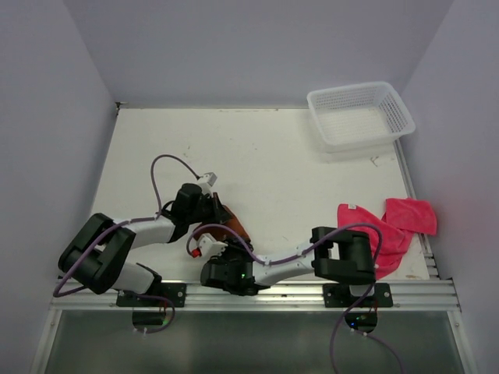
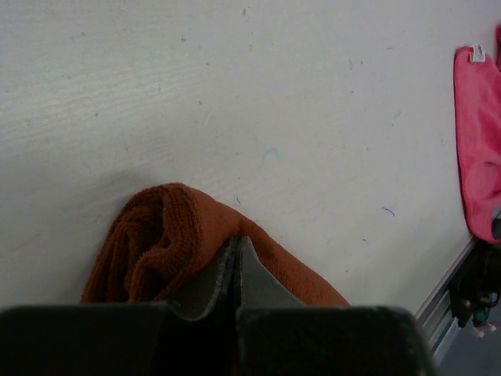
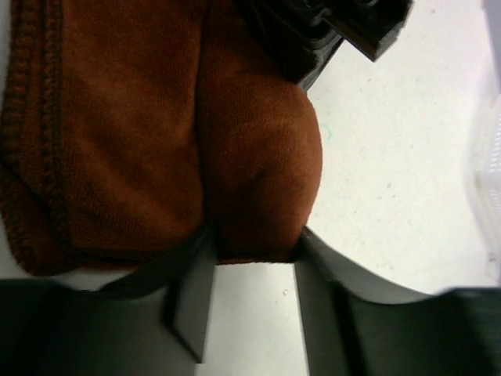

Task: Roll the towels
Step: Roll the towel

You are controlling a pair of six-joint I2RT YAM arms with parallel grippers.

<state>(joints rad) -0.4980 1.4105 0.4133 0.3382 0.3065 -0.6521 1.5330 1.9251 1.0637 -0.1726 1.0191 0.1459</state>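
The brown towel (image 2: 160, 235) lies bunched near the table's (image 1: 273, 156) front edge, between the two arms. The left gripper (image 2: 236, 244) is clenched, with its tips against the cloth; I cannot tell whether any is pinched. The right gripper (image 3: 254, 243) has its jaws parted around a rounded fold of that towel. The pink towel (image 1: 390, 230) lies crumpled well apart, by the right arm's base.

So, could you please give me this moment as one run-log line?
rust-brown towel: partly rolled | left claw: shut, tips on it | right claw: astride its fold, grip unclear | pink towel: unrolled
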